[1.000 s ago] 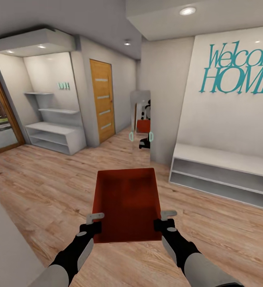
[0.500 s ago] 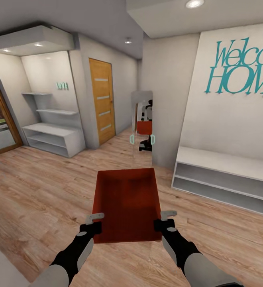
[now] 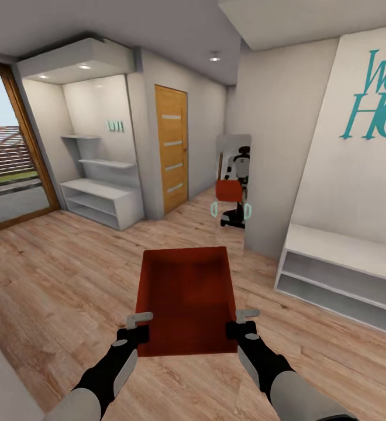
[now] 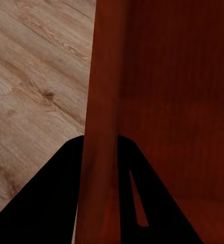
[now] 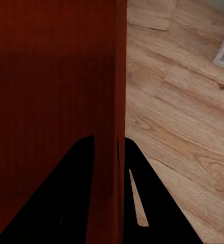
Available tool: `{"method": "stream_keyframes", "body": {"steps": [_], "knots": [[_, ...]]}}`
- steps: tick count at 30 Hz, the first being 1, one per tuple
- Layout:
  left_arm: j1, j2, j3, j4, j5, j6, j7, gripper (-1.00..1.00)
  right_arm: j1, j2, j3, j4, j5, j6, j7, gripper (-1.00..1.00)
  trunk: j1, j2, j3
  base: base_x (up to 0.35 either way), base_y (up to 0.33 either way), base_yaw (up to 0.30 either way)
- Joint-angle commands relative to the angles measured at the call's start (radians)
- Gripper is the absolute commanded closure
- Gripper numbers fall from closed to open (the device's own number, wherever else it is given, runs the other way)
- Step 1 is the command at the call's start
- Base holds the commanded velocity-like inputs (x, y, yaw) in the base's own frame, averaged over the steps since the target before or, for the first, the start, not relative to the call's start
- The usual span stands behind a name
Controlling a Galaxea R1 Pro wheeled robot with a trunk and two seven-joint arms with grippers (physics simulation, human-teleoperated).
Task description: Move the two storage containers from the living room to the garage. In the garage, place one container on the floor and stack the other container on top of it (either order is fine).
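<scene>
I hold the orange-red open-top rectangular bin [image 3: 185, 301] above light wood plank flooring [image 3: 58, 275], left gripper [image 3: 135, 331] and right gripper [image 3: 240, 327] each clamped on a side wall.

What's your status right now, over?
Left pincer and right pincer each clamped on a side wall of the storage container, held level over wood plank floor. Hallway ahead: mirror on wall corner, white bench at right.
</scene>
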State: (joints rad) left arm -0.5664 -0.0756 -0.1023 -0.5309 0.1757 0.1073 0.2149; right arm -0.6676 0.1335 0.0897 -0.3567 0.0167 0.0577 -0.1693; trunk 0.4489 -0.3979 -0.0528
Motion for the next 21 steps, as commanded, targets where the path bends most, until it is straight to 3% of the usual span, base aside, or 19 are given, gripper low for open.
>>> {"method": "stream_keyframes", "body": {"steps": [1, 21], "knots": [[-0.001, 0.000, 0.010, -0.004, 0.028, -0.061, 0.021, 1.00, 0.000, 0.001, -0.004, -0.001, -0.037, 0.006, -0.001, 1.00, 0.001, -0.002, -0.002, 0.322, 0.000, 0.019], [-0.001, 0.001, 0.010, -0.004, 0.028, -0.061, 0.021, 1.00, 0.000, 0.001, -0.004, -0.001, -0.037, 0.008, -0.003, 1.00, 0.001, -0.002, -0.002, 0.322, 0.000, 0.001]]}}
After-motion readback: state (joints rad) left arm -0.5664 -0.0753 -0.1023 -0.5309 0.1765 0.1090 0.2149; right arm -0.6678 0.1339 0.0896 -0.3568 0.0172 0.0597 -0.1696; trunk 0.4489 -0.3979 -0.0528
